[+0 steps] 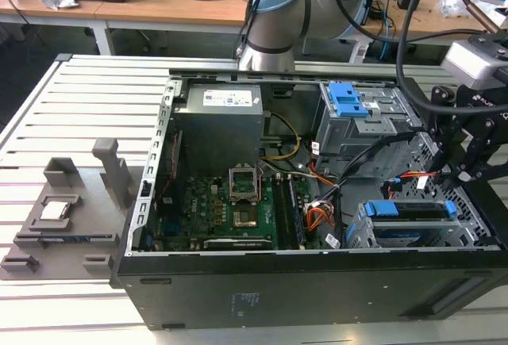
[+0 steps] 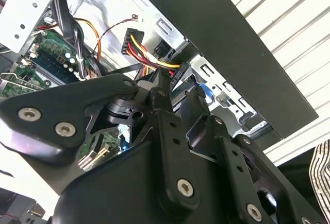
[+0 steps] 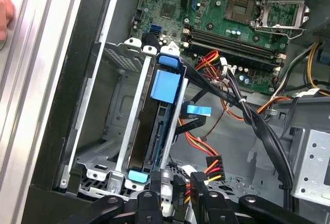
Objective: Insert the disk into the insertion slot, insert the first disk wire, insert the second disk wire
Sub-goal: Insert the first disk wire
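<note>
The disk [image 1: 409, 232] lies in the insertion slot [image 1: 361, 235] at the case's near corner on the exterior view's right, its blue bracket across the top. In the first wrist view the disk [image 3: 166, 86] stands edge-on inside the grey cage [image 3: 121, 105]. My gripper [image 1: 454, 180] hangs just behind the cage. In both wrist views its fingers sit at the disk's rear end. They are part open around a black wire connector [image 2: 172, 73] with yellow, red and black leads, at the disk's back edge. A blue-tipped wire [image 3: 198, 110] hangs loose beside the disk.
A second plug [image 3: 214, 163] on the same lead bundle dangles near my fingers. A taller cage with a blue clip [image 1: 349, 99] stands behind. Black cable bundles [image 3: 258, 126] cross the case beside the motherboard [image 1: 238, 202]. A person's hand [image 3: 4, 18] rests on the slatted table.
</note>
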Controlling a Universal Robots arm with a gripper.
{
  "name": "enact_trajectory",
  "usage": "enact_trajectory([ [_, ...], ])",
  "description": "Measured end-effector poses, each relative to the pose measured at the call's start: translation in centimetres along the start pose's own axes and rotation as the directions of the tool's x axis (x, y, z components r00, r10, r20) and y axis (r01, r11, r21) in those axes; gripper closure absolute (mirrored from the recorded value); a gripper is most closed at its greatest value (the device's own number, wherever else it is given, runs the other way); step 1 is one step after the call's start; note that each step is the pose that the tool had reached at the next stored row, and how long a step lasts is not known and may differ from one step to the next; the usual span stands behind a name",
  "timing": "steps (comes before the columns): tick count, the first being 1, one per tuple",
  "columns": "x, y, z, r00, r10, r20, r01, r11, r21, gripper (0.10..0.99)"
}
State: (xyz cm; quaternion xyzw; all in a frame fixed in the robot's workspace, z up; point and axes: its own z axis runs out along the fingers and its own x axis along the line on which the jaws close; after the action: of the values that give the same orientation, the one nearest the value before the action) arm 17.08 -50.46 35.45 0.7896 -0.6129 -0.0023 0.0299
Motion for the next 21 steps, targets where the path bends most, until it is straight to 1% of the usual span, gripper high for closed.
enact_trajectory([
  [4, -0.04, -0.03, 0.34, 1.0000, 0.000, -0.0004, 0.000, 1.0000, 0.000, 0.725],
  [10, -0.04, -0.02, 0.34, 1.0000, 0.000, -0.0011, 0.000, 1.0000, 0.000, 0.725],
  [11, -0.04, -0.03, 0.35, 1.0000, 0.000, -0.0012, 0.000, 1.0000, 0.000, 0.741],
  [13, -0.04, -0.02, 0.34, 1.0000, 0.000, -0.0017, 0.000, 1.0000, 0.000, 0.871],
  [14, -0.04, -0.02, 0.34, 1.0000, 0.000, -0.0017, 0.000, 1.0000, 0.000, 0.910],
  [21, -0.06, 0.01, 0.35, 1.0000, 0.000, -0.0023, 0.000, 1.0000, 0.000, 0.910],
])
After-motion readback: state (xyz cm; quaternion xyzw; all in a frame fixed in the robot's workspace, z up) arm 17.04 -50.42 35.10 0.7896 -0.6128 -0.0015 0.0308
